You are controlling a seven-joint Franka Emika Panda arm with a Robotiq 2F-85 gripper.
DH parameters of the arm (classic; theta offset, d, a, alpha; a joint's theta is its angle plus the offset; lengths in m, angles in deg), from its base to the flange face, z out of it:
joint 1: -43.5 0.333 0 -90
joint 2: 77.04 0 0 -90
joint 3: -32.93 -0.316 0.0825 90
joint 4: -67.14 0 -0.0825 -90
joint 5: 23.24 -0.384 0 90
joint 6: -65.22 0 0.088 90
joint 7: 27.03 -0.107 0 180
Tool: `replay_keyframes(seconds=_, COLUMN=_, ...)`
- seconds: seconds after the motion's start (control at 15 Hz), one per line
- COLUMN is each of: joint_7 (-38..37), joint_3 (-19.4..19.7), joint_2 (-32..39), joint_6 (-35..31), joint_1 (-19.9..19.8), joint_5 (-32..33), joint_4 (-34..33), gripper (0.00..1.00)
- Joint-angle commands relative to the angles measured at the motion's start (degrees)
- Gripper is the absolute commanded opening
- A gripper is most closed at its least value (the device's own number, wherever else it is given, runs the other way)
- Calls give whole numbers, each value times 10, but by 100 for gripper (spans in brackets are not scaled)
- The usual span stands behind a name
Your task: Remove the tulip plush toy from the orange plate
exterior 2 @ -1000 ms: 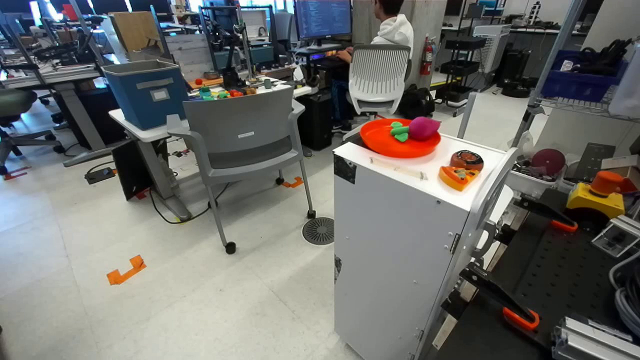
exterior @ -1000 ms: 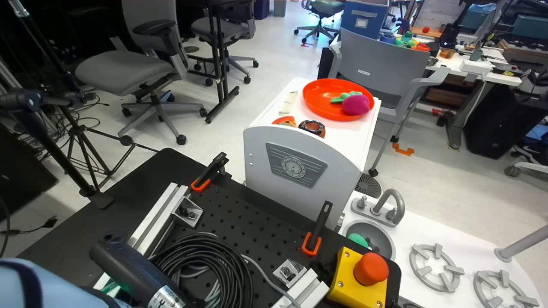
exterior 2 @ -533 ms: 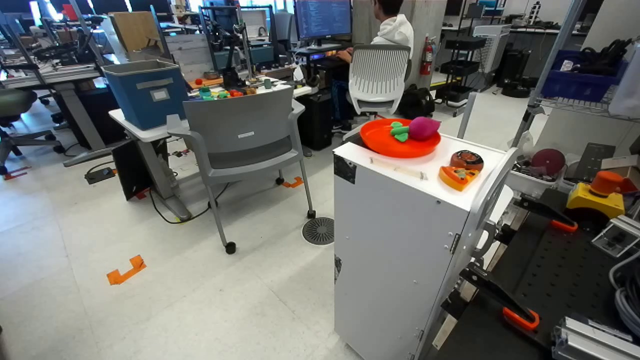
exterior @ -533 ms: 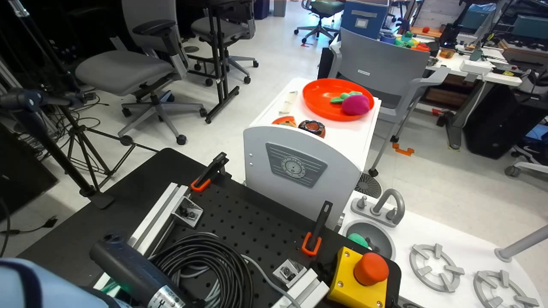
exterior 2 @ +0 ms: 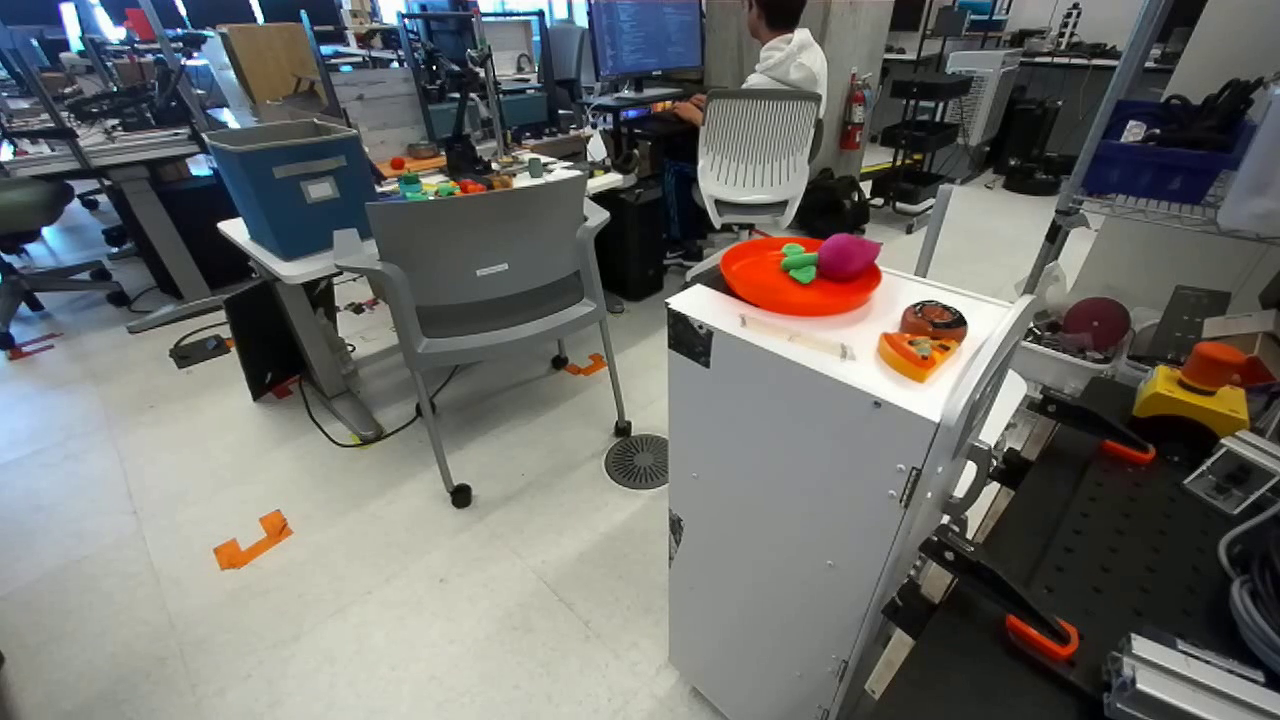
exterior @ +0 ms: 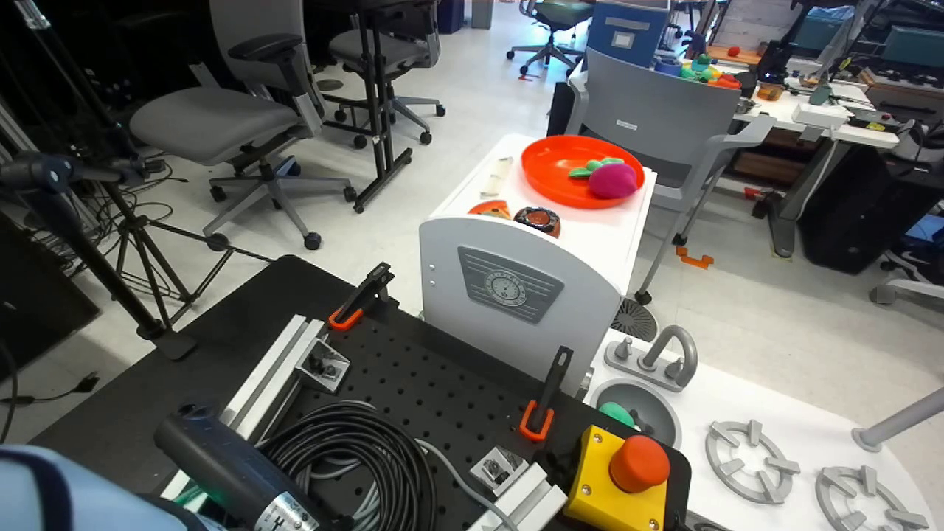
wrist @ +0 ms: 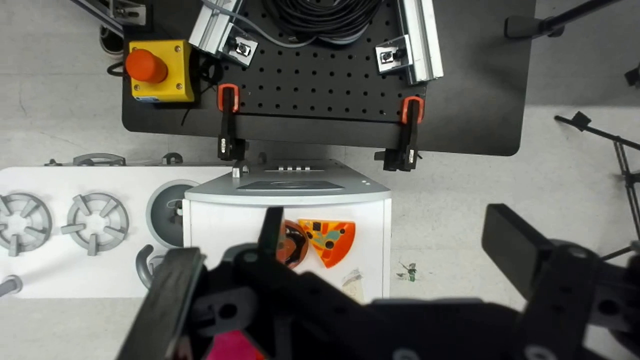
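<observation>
1. Checking the last second in both exterior views reveals no visible change: the magenta plush tulip toy with green leaves still rests on the round bright-orange plastic plate, bulb towards 4 o'clock in an exterior view.
2. The black two-fingered gripper stands with jaws wide apart, clamped on nothing; part of the toy shows at 7 o'clock in the wrist view.
3. Removal seems not yet begun; a reach probably comes next.
</observation>
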Motion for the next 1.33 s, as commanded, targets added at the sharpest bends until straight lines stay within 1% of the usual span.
replay_keyframes(seconds=0.0, joint_7=-54, joint_3=-15, joint_2=-1, joint_6=-30, joint_1=-10, joint_5=-3, joint_4=4, gripper=100)
replay_keyframes(seconds=0.2, joint_7=-98, joint_3=-20, joint_2=1, joint_6=-74, joint_1=-14, joint_5=3, joint_4=8, gripper=100)
replay_keyframes(seconds=0.33, joint_7=-104, joint_3=-20, joint_2=4, joint_6=-100, joint_1=-15, joint_5=11, joint_4=9, gripper=100)
replay_keyframes(seconds=0.47, joint_7=-86, joint_3=-18, joint_2=3, joint_6=-119, joint_1=-14, joint_5=25, joint_4=12, gripper=100)
replay_keyframes(seconds=0.87, joint_7=-52, joint_3=-12, joint_2=14, joint_6=-140, joint_1=-12, joint_5=42, joint_4=6, gripper=100)
replay_keyframes(seconds=1.0, joint_7=-65, joint_3=-4, joint_2=23, joint_6=-145, joint_1=-17, joint_5=25, joint_4=-2, gripper=100)
replay_keyframes(seconds=1.27, joint_7=-41, joint_3=23, joint_2=33, joint_6=-145, joint_1=-31, joint_5=-6, joint_4=-13, gripper=100)
